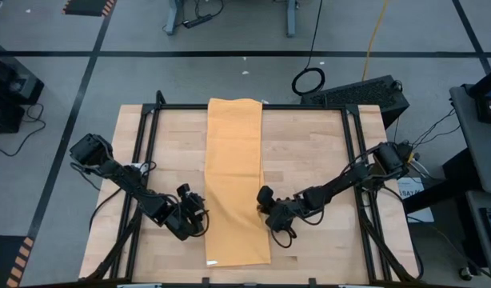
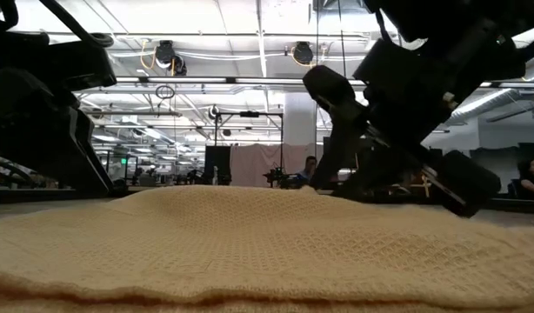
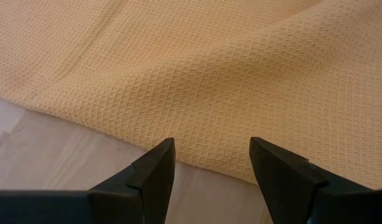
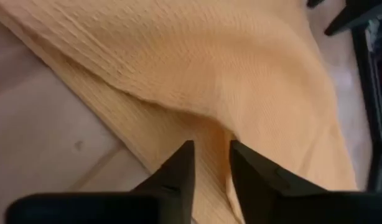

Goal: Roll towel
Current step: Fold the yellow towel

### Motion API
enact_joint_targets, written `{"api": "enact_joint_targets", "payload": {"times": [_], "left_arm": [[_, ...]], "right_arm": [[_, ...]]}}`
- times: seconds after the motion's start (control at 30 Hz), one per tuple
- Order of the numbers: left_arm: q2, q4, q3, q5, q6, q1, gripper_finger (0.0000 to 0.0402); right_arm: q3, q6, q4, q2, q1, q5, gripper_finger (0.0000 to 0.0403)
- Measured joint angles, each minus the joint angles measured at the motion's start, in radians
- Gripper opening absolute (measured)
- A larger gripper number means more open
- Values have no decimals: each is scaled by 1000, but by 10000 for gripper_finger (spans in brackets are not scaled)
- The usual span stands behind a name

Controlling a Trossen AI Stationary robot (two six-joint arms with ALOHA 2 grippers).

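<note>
The towel (image 1: 236, 180) lies flat in a long folded strip down the middle of the table (image 1: 309, 152), from the near edge to the far edge. In the low view it fills the front and hides the tabletop. A small white tag (image 1: 213, 262) sits at its near left corner. The left gripper (image 3: 213, 163) hangs just over the towel's left edge, fingers apart, holding nothing. The right gripper (image 4: 211, 163) is around a raised fold at the right edge; its fingers are nearly together. Bare wood lies open on both sides
</note>
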Motion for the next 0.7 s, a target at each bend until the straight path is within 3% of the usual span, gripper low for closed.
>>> {"api": "enact_joint_targets", "payload": {"times": [0.13,0.33,0.57,0.7], "left_arm": [[0,0,0,1,-4,0,214],[0,0,0,1,0,0,214],[0,1,0,1,1,0,214],[0,5,0,1,0,0,214]], "right_arm": [[0,-8,-12,0,26,83,127],[0,-18,0,0,32,86,143],[0,-44,47,11,1,23,116],[2,-48,64,10,-21,-24,71]]}}
